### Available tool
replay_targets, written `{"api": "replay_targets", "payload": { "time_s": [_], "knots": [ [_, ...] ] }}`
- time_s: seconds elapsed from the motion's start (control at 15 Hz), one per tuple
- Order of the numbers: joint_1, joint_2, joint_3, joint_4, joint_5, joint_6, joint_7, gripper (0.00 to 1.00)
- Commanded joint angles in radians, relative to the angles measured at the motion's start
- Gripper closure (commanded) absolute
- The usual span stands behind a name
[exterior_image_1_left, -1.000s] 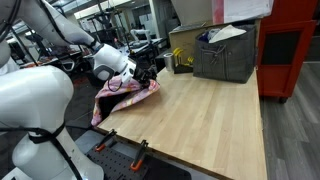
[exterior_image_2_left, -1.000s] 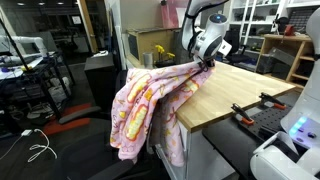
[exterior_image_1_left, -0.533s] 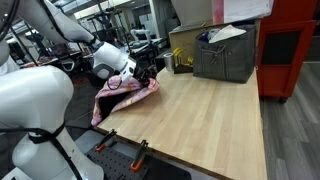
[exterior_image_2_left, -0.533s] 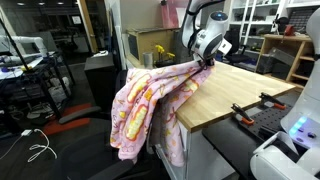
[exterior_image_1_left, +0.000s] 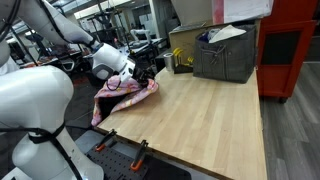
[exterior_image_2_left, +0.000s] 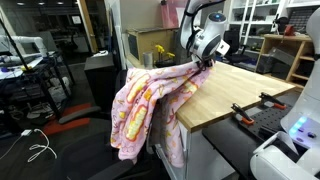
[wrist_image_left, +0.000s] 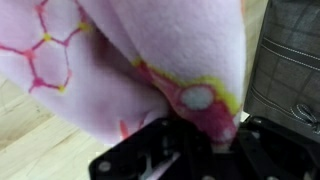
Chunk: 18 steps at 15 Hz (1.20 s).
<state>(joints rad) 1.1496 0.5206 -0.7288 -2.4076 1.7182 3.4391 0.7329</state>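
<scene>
Closest in, the wrist view is almost filled by a pink blanket (wrist_image_left: 150, 50) printed with pink-red honeycomb lines. The black tool (wrist_image_left: 190, 150) comes in from the bottom of that view, and a fold of the cloth runs down into it. The tool is closed, pinching the blanket.

In both exterior views the tool (exterior_image_1_left: 150, 75) (exterior_image_2_left: 207, 62) sits low over the wooden worktop (exterior_image_1_left: 210, 120), just inside the side edge opposite a red cabinet (exterior_image_1_left: 290, 50). From the pinched fold, the blanket (exterior_image_1_left: 125, 100) trails back over that edge, away from the middle of the worktop. Its long axis runs from the tool out across the edge and then down. Only a small part lies on the wood.

An exterior view shows most of the blanket (exterior_image_2_left: 150, 105) hanging down the side of the worktop in heavy folds; the lowest of them end above the floor. The view from behind the arm hides this drop and shows only a bunched heap at the edge. That view does show orange clamps (exterior_image_1_left: 140, 150) on the near edge. Farther back, a gray bin (exterior_image_1_left: 225, 55) stands at the far edge beside the red cabinet.
</scene>
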Motion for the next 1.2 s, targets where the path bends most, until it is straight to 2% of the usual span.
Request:
{"api": "replay_targets", "payload": {
  "time_s": [0.0, 0.2, 0.47, 0.53, 0.67, 0.93, 1.13],
  "knots": [
    [-0.038, 0.009, -0.023, 0.023, -0.008, 0.003, -0.017, 0.98],
    [-0.084, 0.031, -0.067, 0.043, -0.050, -0.026, -0.020, 0.98],
    [-0.202, 0.106, -0.113, 0.102, -0.098, -0.127, -0.005, 0.98],
    [-0.326, 0.086, -0.027, 0.135, -0.097, -0.088, -0.037, 0.98],
    [-0.440, 0.118, 0.009, 0.177, -0.103, -0.083, -0.034, 0.98],
    [-0.719, 0.187, 0.119, 0.298, -0.124, -0.040, -0.030, 0.98],
    [-0.935, 0.235, 0.228, 0.404, -0.145, 0.040, -0.029, 0.98]
  ]
}}
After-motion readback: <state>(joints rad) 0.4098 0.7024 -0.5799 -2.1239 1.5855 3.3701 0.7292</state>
